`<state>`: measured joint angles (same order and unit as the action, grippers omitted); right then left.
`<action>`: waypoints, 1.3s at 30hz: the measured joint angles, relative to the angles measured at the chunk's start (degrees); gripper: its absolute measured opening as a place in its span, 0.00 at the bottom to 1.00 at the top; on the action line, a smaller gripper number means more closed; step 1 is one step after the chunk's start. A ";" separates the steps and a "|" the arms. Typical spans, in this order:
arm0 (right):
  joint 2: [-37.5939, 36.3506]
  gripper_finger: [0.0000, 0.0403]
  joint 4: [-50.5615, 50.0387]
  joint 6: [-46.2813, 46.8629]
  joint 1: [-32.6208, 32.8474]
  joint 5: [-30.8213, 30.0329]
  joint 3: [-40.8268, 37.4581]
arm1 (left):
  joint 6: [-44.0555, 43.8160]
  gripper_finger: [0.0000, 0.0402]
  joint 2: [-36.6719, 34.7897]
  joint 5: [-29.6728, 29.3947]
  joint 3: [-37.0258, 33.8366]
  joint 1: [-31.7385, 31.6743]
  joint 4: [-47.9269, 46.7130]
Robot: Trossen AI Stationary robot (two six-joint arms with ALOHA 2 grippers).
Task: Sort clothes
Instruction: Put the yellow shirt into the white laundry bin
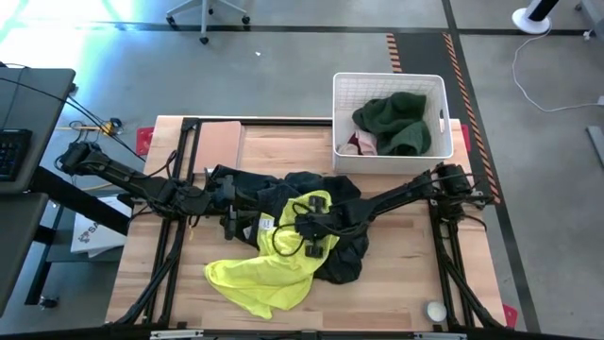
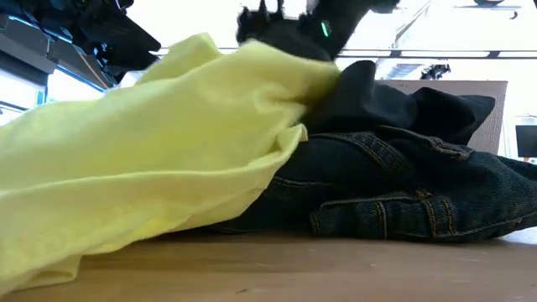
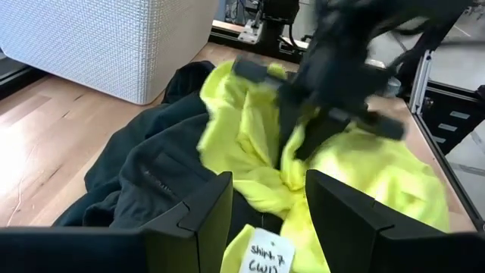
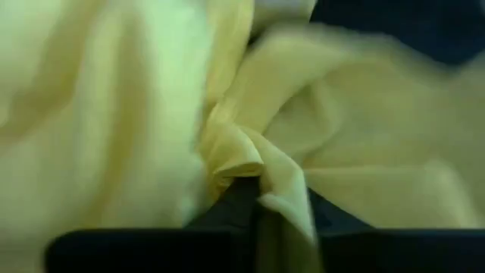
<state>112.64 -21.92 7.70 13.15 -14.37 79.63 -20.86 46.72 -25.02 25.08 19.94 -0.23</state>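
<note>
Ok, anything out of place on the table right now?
One thing: a small white-grey ball sits alone at the table's corner, apart from the clothes. Otherwise the right claw pinches the neon yellow garment; the left claw waits open beside it.

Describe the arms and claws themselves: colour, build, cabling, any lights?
Both arms are dark, nearly black, slim jointed links. The left arm and right arm carry black cables looping along them near the wrists. The left claw has two broad, flat, matte black fingers with angular edges. The right claw is a blocky black body; a small green light shows in the low view.
</note>
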 joint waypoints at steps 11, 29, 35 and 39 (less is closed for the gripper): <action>-0.22 0.02 -25.35 -14.12 5.46 -37.64 31.91 | -0.04 0.41 0.00 -0.02 0.00 0.00 0.00; -15.24 0.01 -32.62 -10.29 11.21 -53.54 46.31 | 5.59 0.41 14.82 9.29 0.00 -3.52 21.53; -16.57 0.02 -30.61 -9.06 11.28 -43.53 43.60 | 7.00 0.42 28.21 14.74 0.37 -8.16 34.98; -16.83 0.02 -30.28 -7.44 11.23 -39.89 41.00 | 4.92 0.45 36.85 24.29 4.64 -11.93 42.35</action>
<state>95.81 -52.21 0.25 24.38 -54.26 120.64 -15.94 83.57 -0.72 29.72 8.01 42.12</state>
